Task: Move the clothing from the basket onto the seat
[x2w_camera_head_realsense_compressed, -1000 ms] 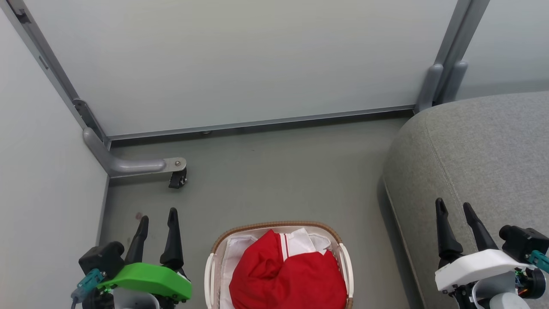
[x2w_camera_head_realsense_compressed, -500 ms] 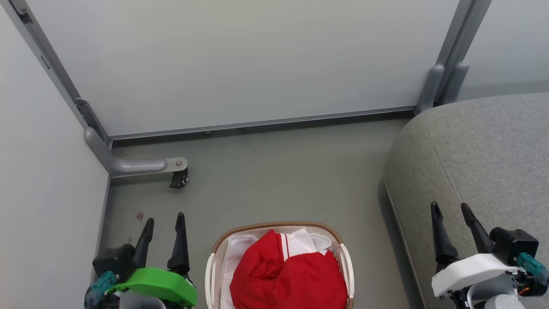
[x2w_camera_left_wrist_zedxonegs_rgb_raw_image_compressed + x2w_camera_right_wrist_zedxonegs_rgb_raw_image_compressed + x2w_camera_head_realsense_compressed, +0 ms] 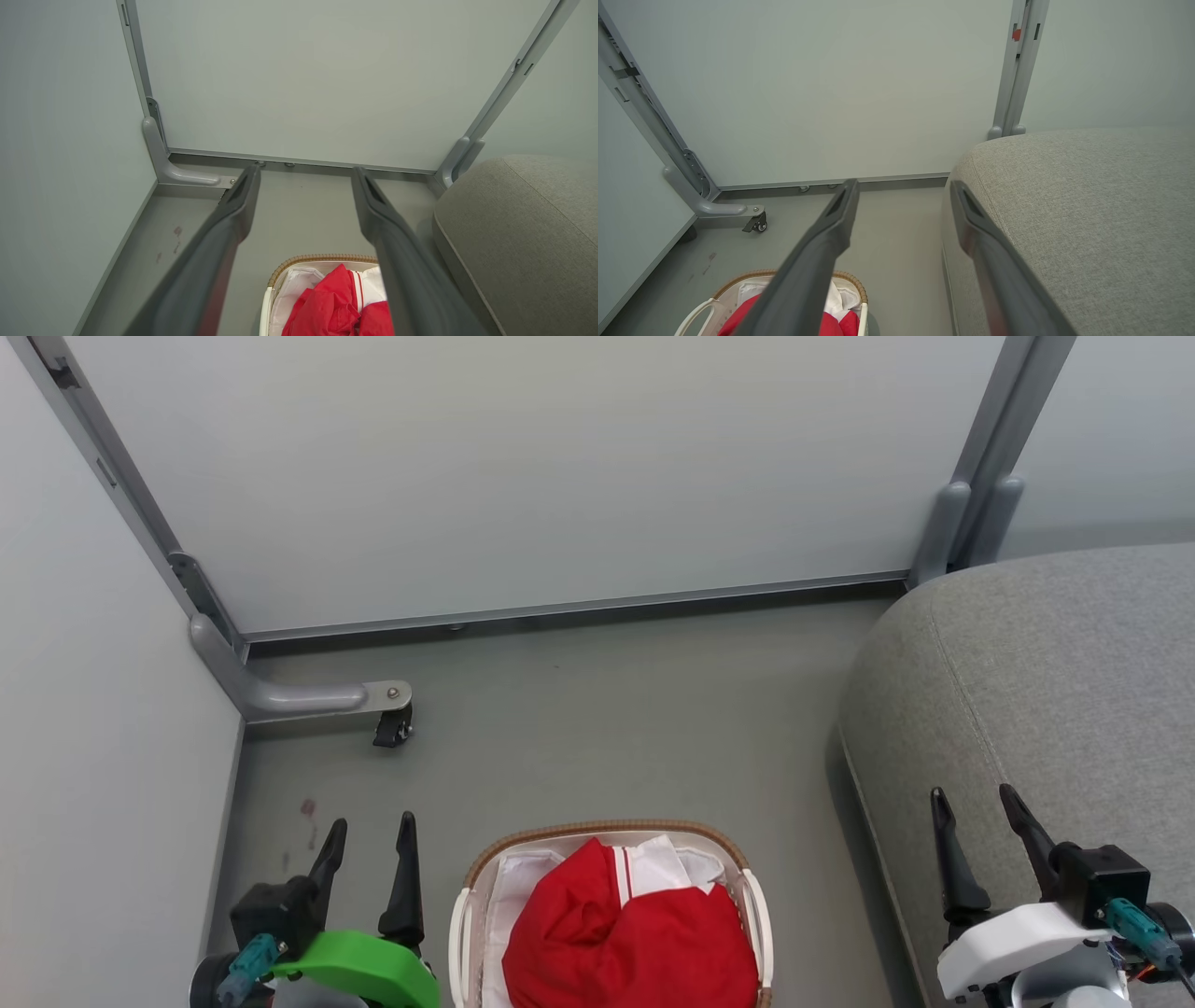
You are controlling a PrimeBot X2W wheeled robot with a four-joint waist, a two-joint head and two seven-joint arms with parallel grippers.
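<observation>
Red clothing (image 3: 630, 933) with white stripes is bunched in the white basket (image 3: 607, 829) with a brown woven rim, at the bottom centre of the head view. The grey fabric seat (image 3: 1055, 681) fills the right side. My left gripper (image 3: 372, 826) hangs open left of the basket, nothing between its fingers. My right gripper (image 3: 974, 795) is open over the seat's near edge. In the left wrist view the clothing (image 3: 334, 310) and basket (image 3: 299, 261) lie below my open gripper (image 3: 306, 170). The right wrist view shows my open gripper (image 3: 903, 184), the basket (image 3: 852, 280) and the seat (image 3: 1087, 200).
Pale partition panels (image 3: 523, 467) on grey frames close off the back and left. A grey foot bracket with a small black caster (image 3: 390, 730) juts onto the floor (image 3: 607, 728) at the left. A white liner (image 3: 513, 887) lies in the basket under the clothing.
Both grippers have drawn back toward the bottom of the head view, the left one also drifting right and the right one slightly left. Both stay open. The basket and clothing have not moved.
</observation>
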